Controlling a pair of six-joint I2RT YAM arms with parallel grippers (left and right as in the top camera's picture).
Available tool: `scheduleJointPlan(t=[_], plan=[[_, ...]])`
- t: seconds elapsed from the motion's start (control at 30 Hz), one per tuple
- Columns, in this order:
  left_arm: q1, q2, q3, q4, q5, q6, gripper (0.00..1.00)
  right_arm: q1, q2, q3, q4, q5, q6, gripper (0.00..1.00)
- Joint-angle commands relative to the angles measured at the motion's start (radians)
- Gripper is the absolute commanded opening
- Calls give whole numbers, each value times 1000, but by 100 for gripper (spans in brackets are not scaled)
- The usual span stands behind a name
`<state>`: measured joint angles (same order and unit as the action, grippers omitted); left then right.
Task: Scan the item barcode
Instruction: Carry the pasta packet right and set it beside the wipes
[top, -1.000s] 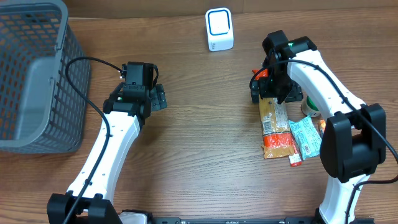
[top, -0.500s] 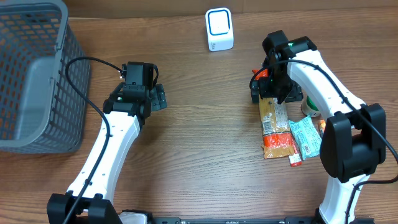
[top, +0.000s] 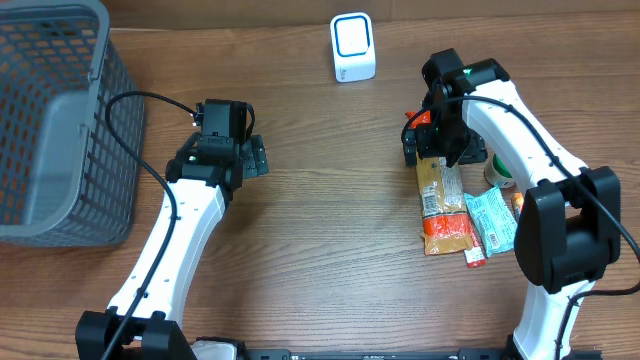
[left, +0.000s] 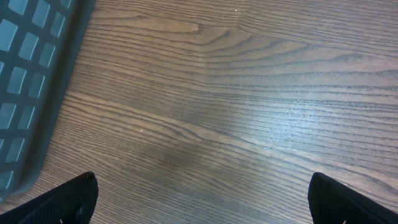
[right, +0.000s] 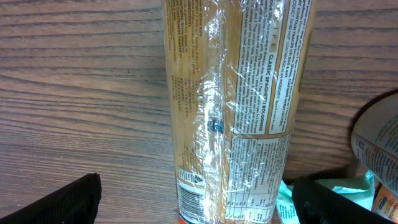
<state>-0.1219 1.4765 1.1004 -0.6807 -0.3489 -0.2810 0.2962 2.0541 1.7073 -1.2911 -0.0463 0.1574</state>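
Item 1, spaghetti packet (top: 443, 205): is being shown lying flat on the wooden table (top: 330, 250), on the right side, label upward, orange end nearest the robot's base.

Item 2, right gripper (right: 199, 202): is being held over the packet's far end. Its fingers are being kept wide apart, one on each side of the wrapper, and nothing is being clamped. Whether they touch the wrapper cannot be told.

Item 3, left gripper (left: 208, 202): is being held over bare wood, fingers spread wide, nothing between them.

Item 4, scanner (top: 352, 47): white with a blue-framed face, is being shown standing at the far edge, well apart from the packet.

Item 5, green packet (top: 492, 220): is being shown lying just beside the spaghetti packet, on its right.

Item 6, round item (top: 500, 172): is being partly hidden by the right arm.

Item 7, grey basket (top: 50, 120): is being shown at the far left.
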Motion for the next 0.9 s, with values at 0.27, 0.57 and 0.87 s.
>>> scheduleJointPlan(t=[0.27,0.57,0.87], plan=[[5,8,6,4,-17,8,100,0,-27,14,5,3,3,100],[5,8,6,4,-16,8,100,-4,-149,14,8,3,3,100],[5,8,6,4,-17,8,100,-12,-563,14,18,14,-7,100]])
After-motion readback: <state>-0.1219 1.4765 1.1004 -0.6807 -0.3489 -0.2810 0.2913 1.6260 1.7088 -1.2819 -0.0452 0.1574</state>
